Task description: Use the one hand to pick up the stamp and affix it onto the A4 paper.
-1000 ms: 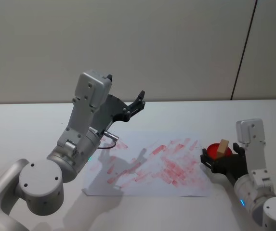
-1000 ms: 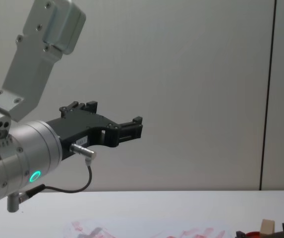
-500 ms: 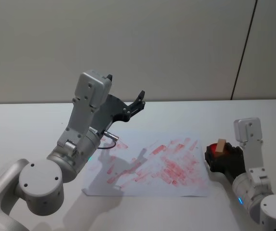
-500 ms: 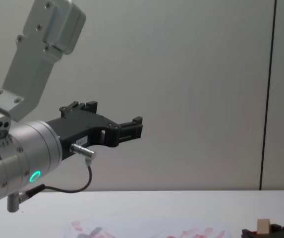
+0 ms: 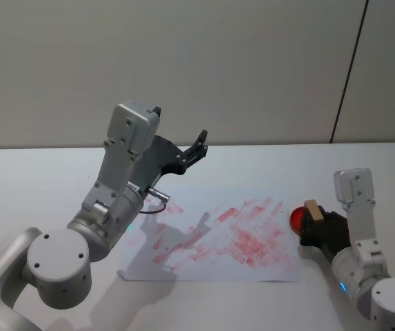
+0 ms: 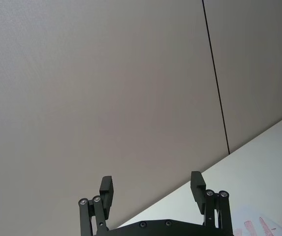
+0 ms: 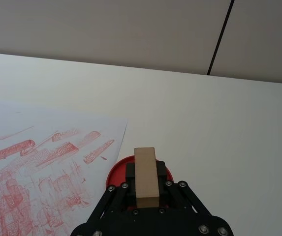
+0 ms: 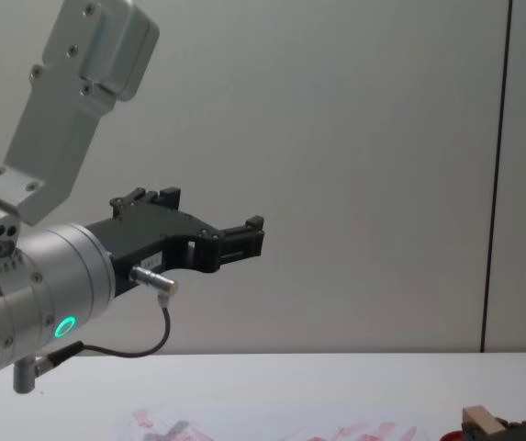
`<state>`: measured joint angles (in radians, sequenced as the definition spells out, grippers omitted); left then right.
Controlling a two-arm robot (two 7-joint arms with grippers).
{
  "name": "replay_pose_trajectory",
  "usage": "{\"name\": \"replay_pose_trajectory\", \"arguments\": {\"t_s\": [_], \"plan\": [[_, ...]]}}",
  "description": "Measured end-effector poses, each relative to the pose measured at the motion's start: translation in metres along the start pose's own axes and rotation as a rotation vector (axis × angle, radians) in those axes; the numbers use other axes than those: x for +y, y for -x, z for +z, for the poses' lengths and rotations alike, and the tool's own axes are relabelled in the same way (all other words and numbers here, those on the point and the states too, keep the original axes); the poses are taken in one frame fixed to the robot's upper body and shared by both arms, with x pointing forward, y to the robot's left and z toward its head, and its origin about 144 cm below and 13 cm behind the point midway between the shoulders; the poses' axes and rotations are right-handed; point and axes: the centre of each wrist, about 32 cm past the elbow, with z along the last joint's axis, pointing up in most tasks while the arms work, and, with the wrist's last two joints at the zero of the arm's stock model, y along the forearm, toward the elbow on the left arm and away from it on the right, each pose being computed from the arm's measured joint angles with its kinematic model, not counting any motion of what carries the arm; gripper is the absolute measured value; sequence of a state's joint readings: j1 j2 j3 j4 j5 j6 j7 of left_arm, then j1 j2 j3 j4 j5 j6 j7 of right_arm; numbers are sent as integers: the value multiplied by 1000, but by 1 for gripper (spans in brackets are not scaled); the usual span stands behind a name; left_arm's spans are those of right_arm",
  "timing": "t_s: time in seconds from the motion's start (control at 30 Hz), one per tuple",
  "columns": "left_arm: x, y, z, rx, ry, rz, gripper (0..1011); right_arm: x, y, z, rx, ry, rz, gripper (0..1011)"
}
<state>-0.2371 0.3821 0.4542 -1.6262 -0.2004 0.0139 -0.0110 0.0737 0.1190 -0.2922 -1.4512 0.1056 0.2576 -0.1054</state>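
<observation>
tan wooden stamp [image 7: 145,176] clamped in jaws of black right gripper [image 5: 319,224], red round ink pad [image 5: 296,218] beneath them; left gripper [image 6: 150,184] raised, jaws apart.

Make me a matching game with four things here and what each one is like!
Things:
1. stamp
2. ink pad
3. paper
4. left gripper

What each one is like:
A. covered in red prints
B. up in the air, fingers open
C. round and red, beside the paper
D. pinched in the right gripper

Pairs: 1-D, 2-C, 3-A, 4-B
</observation>
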Motion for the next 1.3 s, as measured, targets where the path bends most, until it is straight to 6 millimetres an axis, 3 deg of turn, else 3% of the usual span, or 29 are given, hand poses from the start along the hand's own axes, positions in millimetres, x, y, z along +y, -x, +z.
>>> {"name": "replay_pose_trajectory", "arguments": {"t_s": [0.33, 0.67, 1.3], "plan": [[0, 0, 0, 0, 0, 0, 1002, 0, -1, 2, -5, -18, 4, 218], [0, 0, 0, 0, 0, 0, 1001, -5, -3, 16, -24, -114, 49, 218], [0, 0, 0, 0, 0, 0, 1002, -11, 6, 45, -53, -181, 289, 218]]}}
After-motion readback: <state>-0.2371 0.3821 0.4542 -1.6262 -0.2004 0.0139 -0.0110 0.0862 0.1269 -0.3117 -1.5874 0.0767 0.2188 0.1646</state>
